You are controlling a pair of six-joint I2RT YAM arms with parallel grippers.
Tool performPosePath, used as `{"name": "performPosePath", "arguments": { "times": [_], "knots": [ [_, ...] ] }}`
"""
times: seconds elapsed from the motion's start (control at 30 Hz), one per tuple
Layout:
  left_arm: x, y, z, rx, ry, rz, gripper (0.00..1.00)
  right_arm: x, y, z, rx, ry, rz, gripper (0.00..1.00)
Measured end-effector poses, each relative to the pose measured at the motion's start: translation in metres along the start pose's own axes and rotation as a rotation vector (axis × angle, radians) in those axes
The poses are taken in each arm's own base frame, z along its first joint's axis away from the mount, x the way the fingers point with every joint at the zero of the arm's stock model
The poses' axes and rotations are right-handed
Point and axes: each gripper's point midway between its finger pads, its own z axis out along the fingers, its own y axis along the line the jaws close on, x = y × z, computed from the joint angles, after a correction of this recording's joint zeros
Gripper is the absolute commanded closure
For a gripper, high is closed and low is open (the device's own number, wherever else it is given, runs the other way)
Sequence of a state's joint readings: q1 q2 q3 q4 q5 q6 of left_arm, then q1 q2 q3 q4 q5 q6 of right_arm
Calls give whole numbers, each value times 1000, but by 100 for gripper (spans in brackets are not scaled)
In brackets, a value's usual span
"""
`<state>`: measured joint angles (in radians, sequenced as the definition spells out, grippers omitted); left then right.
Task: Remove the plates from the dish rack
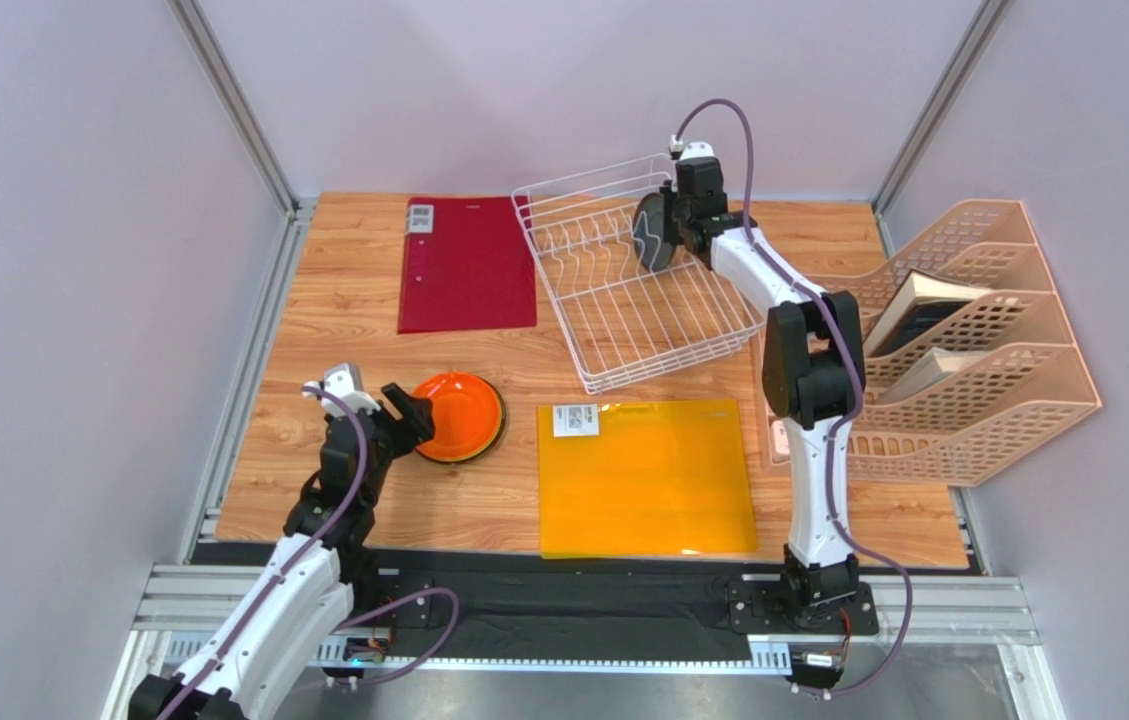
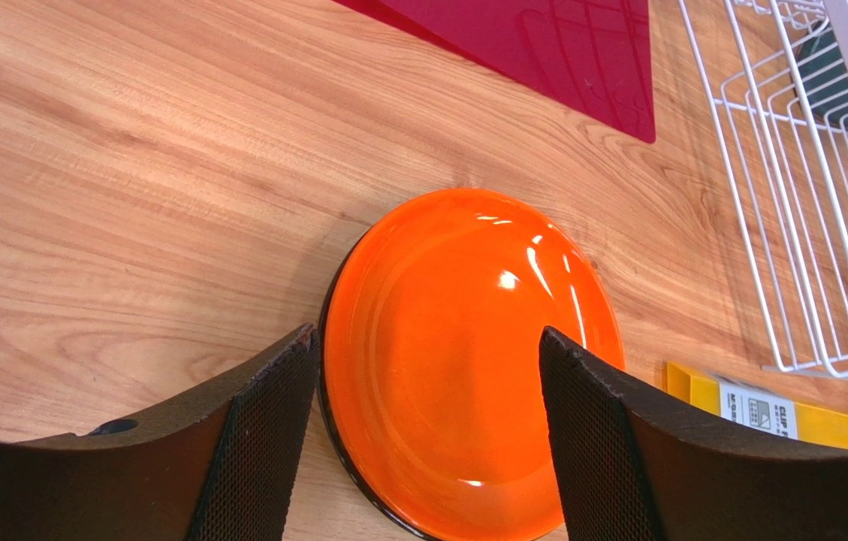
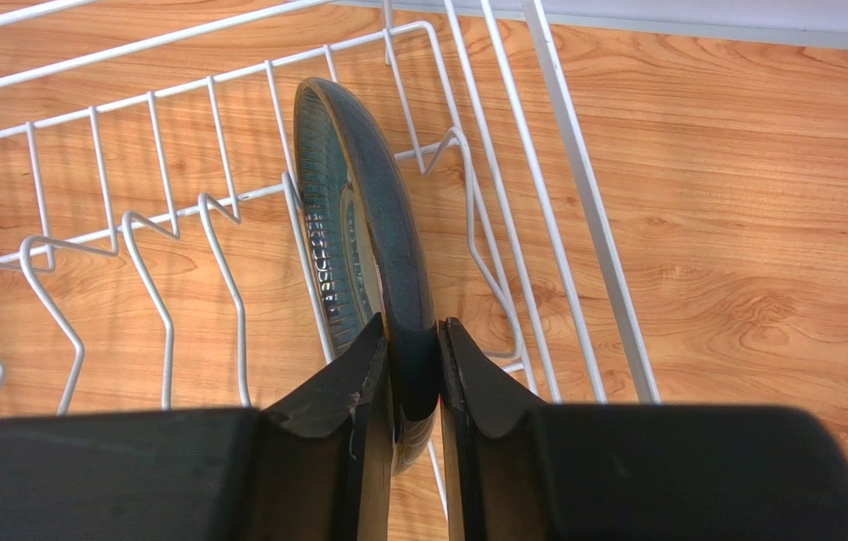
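Note:
The white wire dish rack (image 1: 675, 338) stands at the back middle of the table. A dark teal-grey plate (image 1: 651, 230) stands on edge at its far right end. My right gripper (image 1: 680, 219) is shut on the plate's rim; in the right wrist view the plate (image 3: 363, 231) sits between the tines with both fingers (image 3: 344, 389) pinching it. An orange plate (image 1: 456, 416) lies flat on the table at the left. My left gripper (image 1: 408, 422) is open, its jaws above the table near the plate's (image 2: 471, 349) left edge. The red patterned and lime green plates are out of view.
A dark red mat (image 1: 467, 263) lies left of the rack. An orange mat (image 1: 645, 477) lies at the front middle. Peach perforated file holders (image 1: 976, 353) holding books stand at the right edge. Metal frame posts stand at the back corners.

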<state>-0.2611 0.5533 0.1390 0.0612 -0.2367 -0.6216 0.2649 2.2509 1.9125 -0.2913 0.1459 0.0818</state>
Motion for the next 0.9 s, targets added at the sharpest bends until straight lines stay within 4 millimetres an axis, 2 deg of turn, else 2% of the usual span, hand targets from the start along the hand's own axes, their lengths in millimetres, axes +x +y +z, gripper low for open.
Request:
{"name": "performPosePath", "arguments": {
  "times": [0.03,0.37,0.47,0.6,0.73,0.9],
  "knots": [
    [0,0,0,0,-1,0,23,0,1,0,-3,0,0,100],
    [5,2,2,-9,19,5,23,1,-1,-2,39,-33,-10,100],
    [6,2,4,-11,23,6,23,6,1,-13,78,-53,-23,100],
    [8,3,6,-17,32,10,23,12,5,-38,148,-66,-72,100],
    [3,0,7,-13,27,11,23,8,6,-58,197,-99,-99,100],
    [-3,-4,7,-4,12,7,23,-5,2,-68,238,-148,-93,100]
  ]
}}
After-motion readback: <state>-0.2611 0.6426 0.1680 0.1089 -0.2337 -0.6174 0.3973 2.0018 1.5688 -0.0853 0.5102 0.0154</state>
